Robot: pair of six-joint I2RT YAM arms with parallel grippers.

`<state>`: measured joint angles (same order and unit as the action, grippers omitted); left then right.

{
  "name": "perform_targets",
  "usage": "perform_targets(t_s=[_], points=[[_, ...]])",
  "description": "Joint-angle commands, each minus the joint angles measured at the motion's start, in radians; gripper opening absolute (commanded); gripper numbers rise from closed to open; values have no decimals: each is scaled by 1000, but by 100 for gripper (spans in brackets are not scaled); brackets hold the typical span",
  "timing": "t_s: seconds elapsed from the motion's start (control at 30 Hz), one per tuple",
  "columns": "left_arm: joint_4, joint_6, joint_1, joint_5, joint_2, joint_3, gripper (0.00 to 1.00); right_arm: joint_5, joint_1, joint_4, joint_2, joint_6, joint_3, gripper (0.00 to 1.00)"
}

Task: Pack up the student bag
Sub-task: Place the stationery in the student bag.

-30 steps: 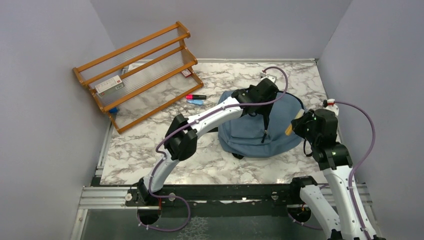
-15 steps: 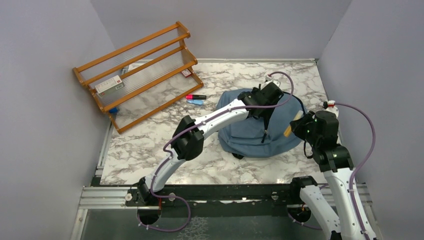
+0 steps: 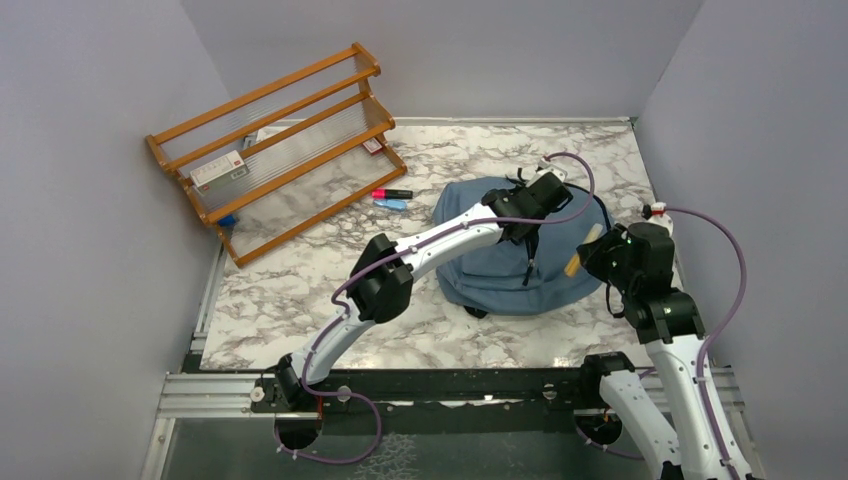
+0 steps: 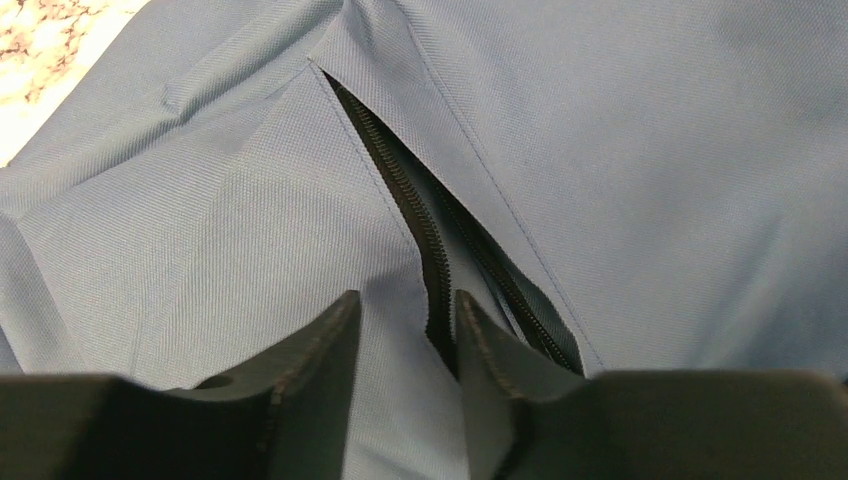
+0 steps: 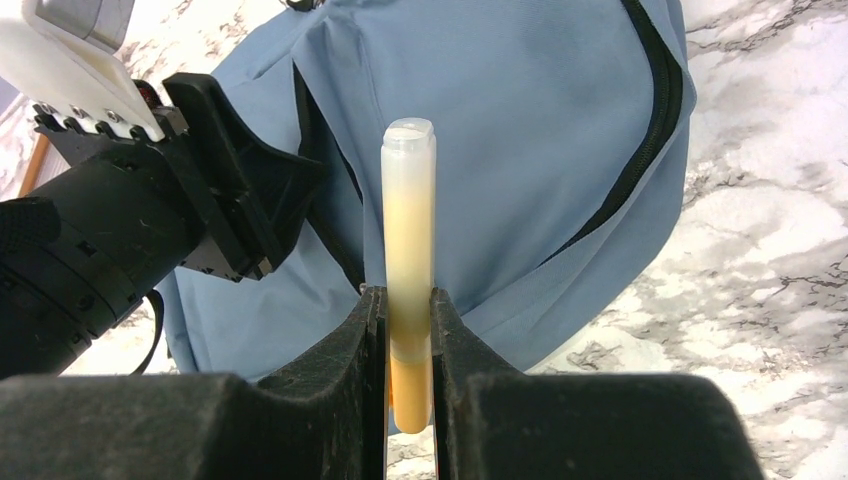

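The dusty-blue student bag (image 3: pixel 495 272) lies flat on the marble table, right of centre. My left gripper (image 3: pixel 533 232) is pressed down on its top. In the left wrist view the gripper (image 4: pixel 408 310) is narrowly open, and its fingers straddle the fabric edge beside the open black zipper (image 4: pixel 400 190) of the bag (image 4: pixel 650 150). My right gripper (image 3: pixel 592 248) hovers at the bag's right edge. It is shut (image 5: pixel 408 300) on an orange highlighter with a clear cap (image 5: pixel 410 220) that points at the bag (image 5: pixel 520 120). The left gripper's body (image 5: pixel 240 190) shows there too.
A wooden stepped rack (image 3: pixel 275 140) stands at the back left with a small box (image 3: pixel 218 170) on it. A pink marker (image 3: pixel 392 193) and a blue marker (image 3: pixel 392 204) lie between the rack and the bag. Grey walls close in on both sides.
My left gripper has moved down onto the top of the bag. My right gripper with the highlighter has shifted slightly left toward the bag.
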<state>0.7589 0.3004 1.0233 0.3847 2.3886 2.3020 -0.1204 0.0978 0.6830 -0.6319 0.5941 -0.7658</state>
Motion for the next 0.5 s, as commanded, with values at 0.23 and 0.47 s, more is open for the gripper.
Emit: perform_targets(t_s=[0.23, 0.47], points=[[18, -17, 6, 19, -19, 36, 10, 129, -4, -77, -12, -1, 32, 1], [15, 5, 6, -4, -66, 14, 0, 338, -4, -228, -156, -21, 67, 1]])
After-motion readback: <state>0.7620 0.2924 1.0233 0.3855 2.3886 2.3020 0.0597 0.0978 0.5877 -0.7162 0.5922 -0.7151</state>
